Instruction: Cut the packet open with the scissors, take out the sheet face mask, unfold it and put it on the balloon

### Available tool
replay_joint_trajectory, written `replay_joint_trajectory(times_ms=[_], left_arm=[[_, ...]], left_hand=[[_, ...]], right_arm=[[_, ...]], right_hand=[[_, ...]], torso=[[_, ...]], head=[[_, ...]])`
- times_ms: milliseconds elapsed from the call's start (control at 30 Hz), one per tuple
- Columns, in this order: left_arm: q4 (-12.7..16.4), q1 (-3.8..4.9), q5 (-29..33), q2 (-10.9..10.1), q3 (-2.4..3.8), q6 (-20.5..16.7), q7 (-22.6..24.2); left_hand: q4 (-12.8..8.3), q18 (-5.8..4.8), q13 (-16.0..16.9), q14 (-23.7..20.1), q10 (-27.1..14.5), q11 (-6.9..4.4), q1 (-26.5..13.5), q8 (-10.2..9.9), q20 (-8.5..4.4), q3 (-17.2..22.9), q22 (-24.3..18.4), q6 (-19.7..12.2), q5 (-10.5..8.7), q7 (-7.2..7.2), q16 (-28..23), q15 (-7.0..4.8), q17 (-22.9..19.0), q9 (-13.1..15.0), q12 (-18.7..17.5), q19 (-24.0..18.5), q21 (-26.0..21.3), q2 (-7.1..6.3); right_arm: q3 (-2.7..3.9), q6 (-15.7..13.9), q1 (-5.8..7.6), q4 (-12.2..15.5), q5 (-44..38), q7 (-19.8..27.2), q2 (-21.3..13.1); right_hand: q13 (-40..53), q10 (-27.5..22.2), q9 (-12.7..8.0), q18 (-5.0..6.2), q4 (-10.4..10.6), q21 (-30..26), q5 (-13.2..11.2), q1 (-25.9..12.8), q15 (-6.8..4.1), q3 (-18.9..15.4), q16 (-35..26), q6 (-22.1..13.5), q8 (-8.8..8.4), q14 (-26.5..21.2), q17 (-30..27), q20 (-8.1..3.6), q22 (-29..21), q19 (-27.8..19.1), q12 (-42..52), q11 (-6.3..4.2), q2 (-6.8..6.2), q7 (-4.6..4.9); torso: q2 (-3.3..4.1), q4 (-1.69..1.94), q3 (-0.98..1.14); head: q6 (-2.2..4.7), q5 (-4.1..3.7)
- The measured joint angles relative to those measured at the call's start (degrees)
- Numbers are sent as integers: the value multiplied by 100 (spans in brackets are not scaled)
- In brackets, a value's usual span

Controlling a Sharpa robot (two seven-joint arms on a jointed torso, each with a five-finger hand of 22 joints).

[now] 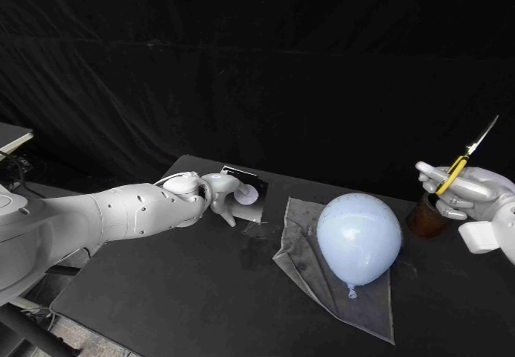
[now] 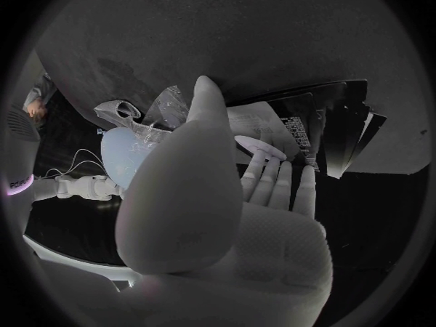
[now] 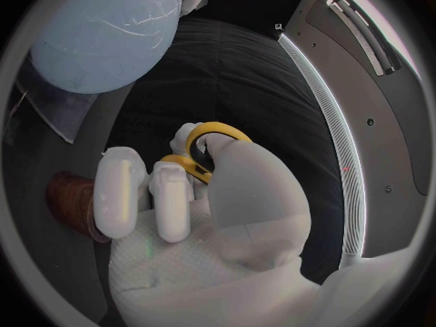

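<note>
Silver right hand (image 3: 202,229) around yellow-looped scissors (image 3: 221,129); smooth ovoid balloon (image 1: 359,234)

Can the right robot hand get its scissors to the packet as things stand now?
Probably yes, but not straight: the balloon lies between the right robot hand, which holds the scissors up, and the packet by the left robot hand. It would need to pass above the balloon.
</note>
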Motion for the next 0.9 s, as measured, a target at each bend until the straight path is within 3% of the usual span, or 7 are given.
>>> replay_joint_trajectory(times_ms=[133, 200, 367, 533, 900], left_arm=[[0, 10, -2, 11, 6, 27, -2], [1, 14, -2, 13, 11, 30, -2], [3, 17, -14, 17, 11, 30, -1], [12, 17, -32, 5, 10, 25, -1], [265, 16, -31, -176, 10, 18, -1]], left_hand=[[43, 9, 2, 202, 301, -13, -9, 104, -52, 435, 25, 274, -3, -24, 38, -8, 37, 83, 19, 69, 47, 206], [-11, 30, 2, 331, 482, -16, 65, 160, -68, 787, 28, 430, -4, -36, 59, -6, 59, 124, 13, 126, 72, 432], [-49, 35, 4, 614, 846, -27, 67, 267, -103, 1354, 39, 739, -17, -45, 124, -13, 116, 125, -6, 263, 136, 560], [-47, 35, 44, 703, 994, -53, 259, 314, -103, 1545, 43, 891, -17, -71, 132, -12, 142, 125, -20, 263, 139, 841], [-60, 33, 76, 1179, 1463, -56, 130, 451, -123, 1689, 42, 1188, -15, -100, 226, -14, 218, 325, 2, 325, 162, 849]], right_arm=[[0, 3, -2, 7, -16, 1, -8], [0, 5, -3, 11, -22, 2, -8], [-1, 12, -6, 24, -43, 4, -15], [-1, 23, -8, 40, -67, 6, -28], [-1, 46, -11, 76, -125, 10, -56]], right_hand=[[0, 0, -1, -1, -6, 0, -1, 0, 0, 6, 0, 0, 0, 0, 4, 0, 0, 0, 0, 0, 0, 0], [0, 0, -2, -2, -6, 0, -2, 0, 0, 6, -1, 0, 0, 0, 4, 0, 0, 0, 0, 0, 0, 0], [0, 0, -3, -7, -7, 24, -4, 0, 1, 6, -12, 19, 0, 1, 4, 8, -2, -8, 0, 0, 0, -20], [0, 0, -4, -9, -7, 24, -4, 0, 1, 6, 7, 19, 0, 1, 3, 8, -5, -9, 0, 0, 0, -19], [0, 0, -5, -17, 0, 23, -14, 0, 2, 31, 6, 19, 0, 2, -1, 8, -3, -9, 0, 0, 0, -20]], torso=[[-1, 1, 1], [-1, 2, 0], [-3, 2, 0], [-3, 2, -1], [-3, 5, -3]], head=[[-9, 0], [-16, -4], [-25, -2], [-26, 3], [-27, 21]])
